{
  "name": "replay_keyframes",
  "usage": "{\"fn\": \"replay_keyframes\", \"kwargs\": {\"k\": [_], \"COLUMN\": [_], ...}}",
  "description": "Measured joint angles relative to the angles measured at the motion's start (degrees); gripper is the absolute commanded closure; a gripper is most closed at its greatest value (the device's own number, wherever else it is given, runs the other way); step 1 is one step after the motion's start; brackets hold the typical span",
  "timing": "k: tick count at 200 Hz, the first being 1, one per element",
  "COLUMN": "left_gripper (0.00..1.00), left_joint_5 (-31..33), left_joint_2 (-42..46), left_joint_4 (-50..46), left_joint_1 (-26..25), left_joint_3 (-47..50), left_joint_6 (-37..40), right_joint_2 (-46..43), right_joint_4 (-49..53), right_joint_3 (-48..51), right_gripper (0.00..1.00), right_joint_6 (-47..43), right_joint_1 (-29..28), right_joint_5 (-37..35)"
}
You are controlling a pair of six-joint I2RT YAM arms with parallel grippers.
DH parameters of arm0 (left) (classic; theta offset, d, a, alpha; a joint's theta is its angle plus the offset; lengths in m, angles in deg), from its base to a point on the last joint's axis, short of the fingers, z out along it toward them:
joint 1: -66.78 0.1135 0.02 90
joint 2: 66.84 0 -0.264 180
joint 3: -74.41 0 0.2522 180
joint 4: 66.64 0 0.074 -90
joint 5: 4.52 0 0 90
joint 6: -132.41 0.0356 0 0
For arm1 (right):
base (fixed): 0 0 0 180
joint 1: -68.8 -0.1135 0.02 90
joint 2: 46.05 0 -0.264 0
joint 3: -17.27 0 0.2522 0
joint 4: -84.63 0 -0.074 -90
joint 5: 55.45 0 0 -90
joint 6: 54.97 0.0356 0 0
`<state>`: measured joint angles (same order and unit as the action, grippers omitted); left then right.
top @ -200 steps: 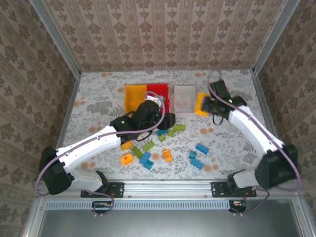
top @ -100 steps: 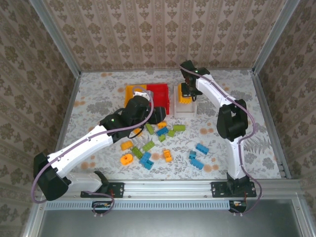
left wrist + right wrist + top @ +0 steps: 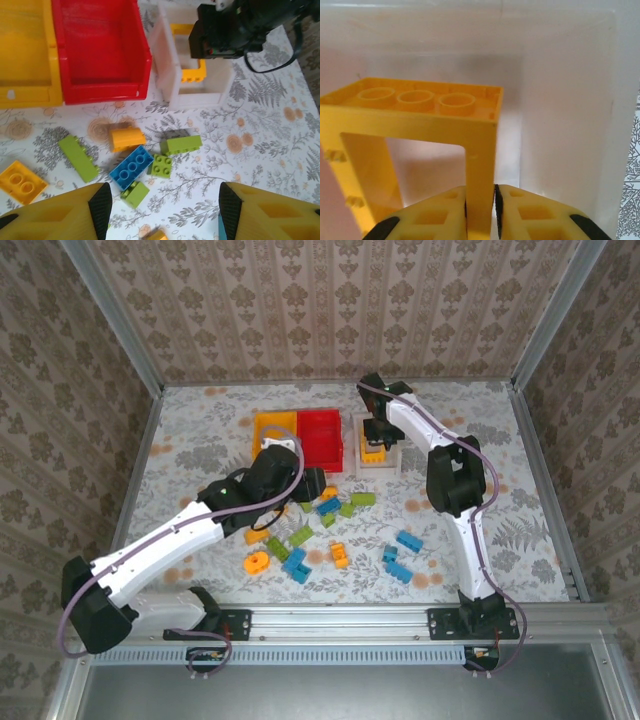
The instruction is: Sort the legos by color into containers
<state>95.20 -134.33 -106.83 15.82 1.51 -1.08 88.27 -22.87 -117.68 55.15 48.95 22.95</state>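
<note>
Legos point(image 3: 300, 536) lie scattered toward the near edge of the bench point(image 3: 200, 440); right gripper point(image 3: 480, 202) is letting go of a yellow frame brick point(image 3: 420, 125) inside the white bin point(image 3: 560, 100); left gripper point(image 3: 162, 205) hovers spread above them.

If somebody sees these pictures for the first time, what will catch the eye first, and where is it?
First, the right gripper, letting go of a yellow frame brick in the white bin, rightmost in the row of bins. Then the bright red bin and yellow bin to its left, and the loose bricks in lime, blue and orange scattered in front of them, below the open left gripper.
</note>
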Motion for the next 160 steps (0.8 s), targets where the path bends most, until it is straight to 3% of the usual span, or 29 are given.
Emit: {"fn": "replay_keyframes", "kwargs": {"k": [47, 97, 123, 160], "left_gripper": [0.39, 0.46, 0.51, 0.49], "left_joint_5": [2.8, 3.8, 2.6, -0.7], "left_joint_2": [2.3, 0.8, -4.3, -15.2], "left_joint_4": [-5.0, -8.3, -8.3, -7.6], "left_joint_1": [0.1, 1.2, 3.7, 7.5], "left_joint_3": [1.2, 2.0, 1.9, 1.4], "left_joint_6": [-2.0, -5.1, -7.2, -11.7], "right_joint_2": [-0.5, -9.8, -20.7, -44.3], "right_joint_4": [0.0, -0.9, -5.5, -18.4], "right_joint_3": [-0.5, 2.6, 12.2, 37.5], "right_gripper": [0.63, 0.65, 0.65, 0.56], "right_joint_6": [1.1, 2.7, 3.1, 2.7], "right_joint_1": [-0.1, -0.6, -1.8, -4.6], "right_joint_5": [0.7, 1.3, 1.5, 7.3]}}
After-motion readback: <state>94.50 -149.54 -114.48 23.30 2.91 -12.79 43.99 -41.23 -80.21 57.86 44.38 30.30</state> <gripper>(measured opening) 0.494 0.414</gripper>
